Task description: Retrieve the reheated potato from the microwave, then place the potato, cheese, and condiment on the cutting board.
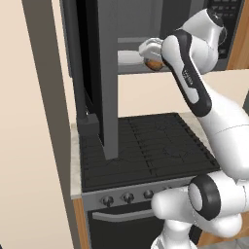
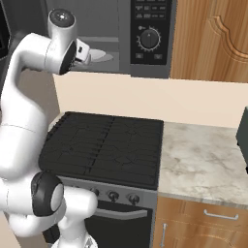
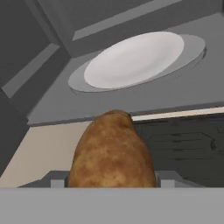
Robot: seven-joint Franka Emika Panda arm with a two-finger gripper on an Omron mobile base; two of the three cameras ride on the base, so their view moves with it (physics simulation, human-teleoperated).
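The arm reaches up to the microwave [image 1: 146, 29] mouth, its gripper [image 3: 113, 181] clamped on the potato [image 3: 113, 151] before the plate [image 3: 135, 59].

Flat, even rendered light, soft shadows, no glare, slightly coarse.

We see the microwave [image 3: 52, 109] floor carrying a grey turntable [image 3: 192, 48] with a white plate [image 3: 135, 59] resting on it; below, the black stove [image 2: 104, 145] sits beside a marble counter [image 2: 203, 164].
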